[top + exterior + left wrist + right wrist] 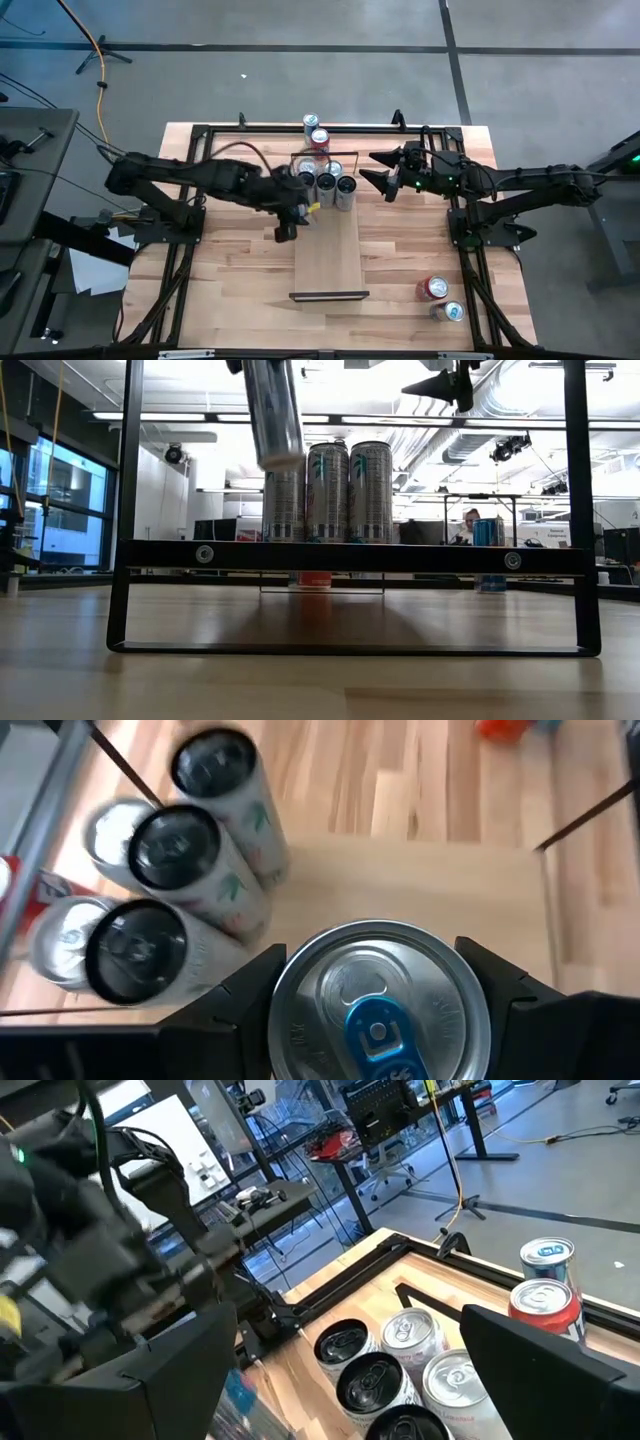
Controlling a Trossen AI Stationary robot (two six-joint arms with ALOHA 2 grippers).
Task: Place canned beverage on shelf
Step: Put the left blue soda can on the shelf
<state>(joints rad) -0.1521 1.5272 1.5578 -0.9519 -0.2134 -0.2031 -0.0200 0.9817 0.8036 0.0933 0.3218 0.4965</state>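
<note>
**Can held above the shelf, ready to set down**

The bench carries the shelf, a long pale plank running from the middle of the bench toward its near edge, with a black rail at each short end. Tall cans stand clustered at the shelf's far end; the low view shows three side by side, and the overhead and wrist views suggest about five in all, though the exact count is hard to tell. Two shorter cans stand near the bench's far edge, and two more sit toward its near right corner.

The left gripper hangs over the shelf's left edge, just beside the cluster, its jaws closed around the silver can from both sides. In the low view this can hangs clear above the shelf, slightly tilted. The right gripper waits beside the cluster on the right, jaws spread wide and empty.

To do this well, the can likely needs straightening upright, then lowering onto bare plank clear of its neighbours before release.
</note>
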